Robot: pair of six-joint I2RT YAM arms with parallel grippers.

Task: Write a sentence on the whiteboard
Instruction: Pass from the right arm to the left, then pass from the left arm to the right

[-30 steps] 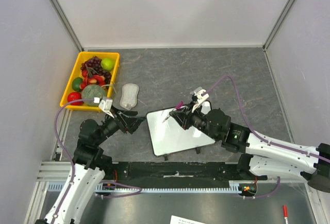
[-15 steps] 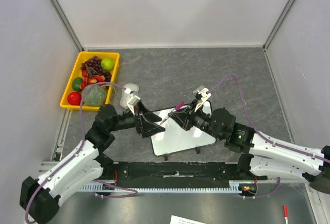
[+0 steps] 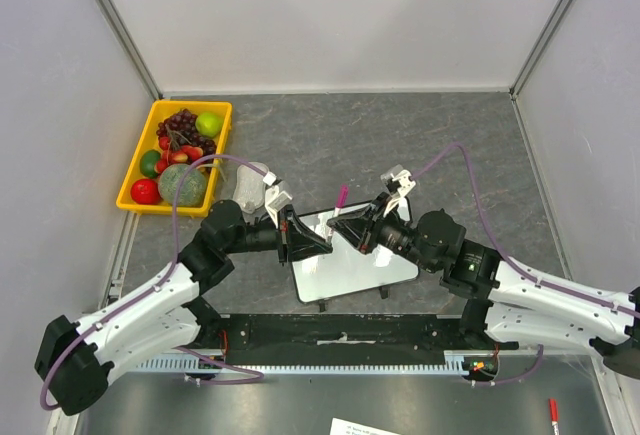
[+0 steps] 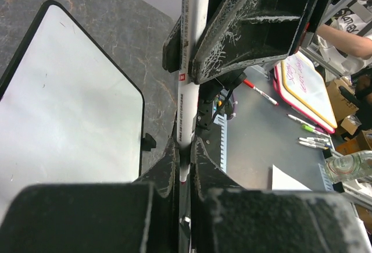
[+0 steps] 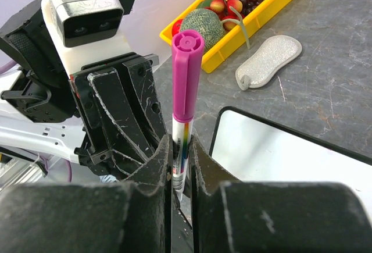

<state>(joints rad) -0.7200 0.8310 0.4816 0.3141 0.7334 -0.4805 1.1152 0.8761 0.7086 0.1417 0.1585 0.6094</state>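
The whiteboard [image 3: 355, 260] lies flat between the arms, its white face blank; no sentence shows on it. A marker [image 3: 339, 205] with a magenta cap [image 5: 186, 72] and white barrel stands nearly upright over the board's far left corner. My right gripper [image 3: 347, 223] [image 5: 180, 136] is shut on the barrel just below the cap. My left gripper [image 3: 324, 243] [image 4: 185, 138] is shut on the barrel's lower end, facing the right one. In the left wrist view the board [image 4: 64, 113] lies to the left and the cap is cut off at the top.
A yellow tray [image 3: 138, 169] of toy fruit sits at the back left, with a grey oval eraser pad [image 3: 250, 187] beside it. Grey walls stand on three sides. The black rail [image 3: 340, 333] with the arm bases runs along the near edge.
My left arm swung in from beside the tray to the marker, and its jaws went from open to shut on the barrel. The right gripper shifted slightly right, holding the marker throughout.
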